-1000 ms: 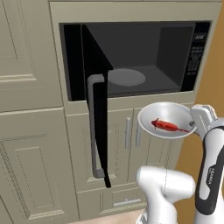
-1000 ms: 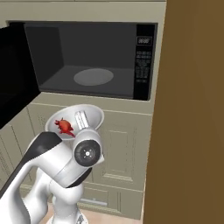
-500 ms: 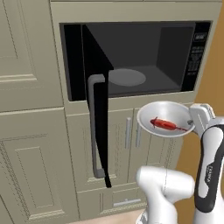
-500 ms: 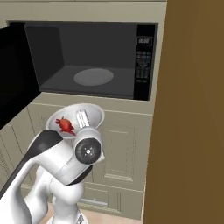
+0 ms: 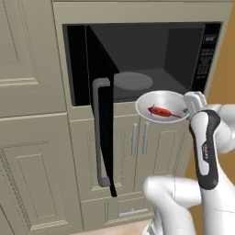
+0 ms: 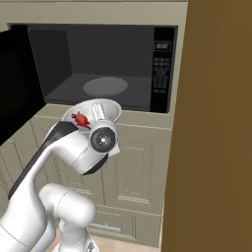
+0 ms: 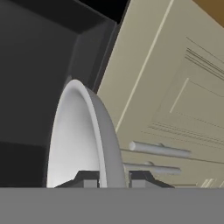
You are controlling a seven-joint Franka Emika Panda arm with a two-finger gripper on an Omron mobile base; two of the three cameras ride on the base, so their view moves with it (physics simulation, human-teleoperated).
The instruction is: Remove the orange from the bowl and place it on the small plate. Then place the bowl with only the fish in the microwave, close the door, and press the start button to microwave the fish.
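My gripper (image 5: 187,109) is shut on the right rim of the pale bowl (image 5: 151,98), holding it level in the air. The small red fish (image 5: 161,111) lies inside the bowl. The bowl hangs just in front of and slightly below the open microwave (image 5: 147,55), right of its middle. The black door (image 5: 102,119) stands swung out to the left, its grey bar handle (image 5: 97,133) facing me. From the right, the bowl (image 6: 112,109), fish (image 6: 79,118) and gripper (image 6: 100,114) sit before the cavity. In the hand view the bowl's rim (image 7: 98,131) runs between my fingertips (image 7: 89,178). The orange and small plate are out of view.
A round turntable (image 6: 105,86) lies on the cavity floor. The keypad strip (image 5: 204,59) runs down the microwave's right side. Beige cabinet doors (image 5: 137,151) with bar handles sit below, and a tall brown panel (image 6: 216,123) stands close on the right.
The bowl with the fish has risen and moved left, closer to the microwave opening. The grip stayed shut and the door has not moved.
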